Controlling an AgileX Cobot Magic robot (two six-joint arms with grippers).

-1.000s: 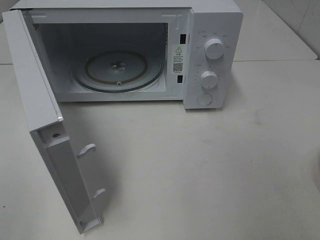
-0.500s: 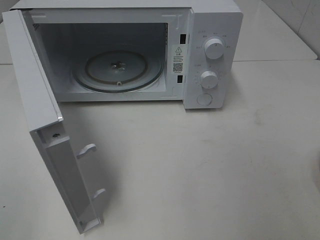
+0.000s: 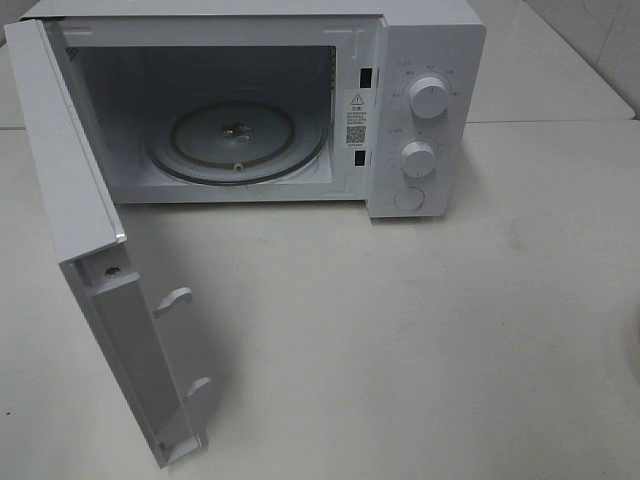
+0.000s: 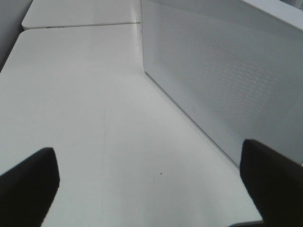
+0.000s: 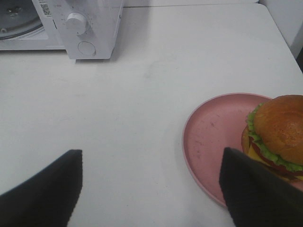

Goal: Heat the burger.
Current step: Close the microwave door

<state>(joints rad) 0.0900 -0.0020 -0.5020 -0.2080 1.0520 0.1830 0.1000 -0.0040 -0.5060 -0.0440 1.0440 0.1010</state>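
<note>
The white microwave [image 3: 300, 100] stands on the white table [image 3: 400, 330] with its door [image 3: 90, 250] swung wide, the glass turntable [image 3: 238, 140] bare inside. The burger [image 5: 277, 135] sits on a pink plate [image 5: 208, 137] (toward one side of it) well apart from the oven. The right gripper [image 5: 151, 189] hangs above the table beside the plate, fingers apart and holding nothing. The left gripper [image 4: 151, 184] is spread wide too, near the microwave's perforated side.

The burger [image 5: 278, 133] and pink plate [image 5: 211, 137] are cut off by the right wrist view's edge.
</note>
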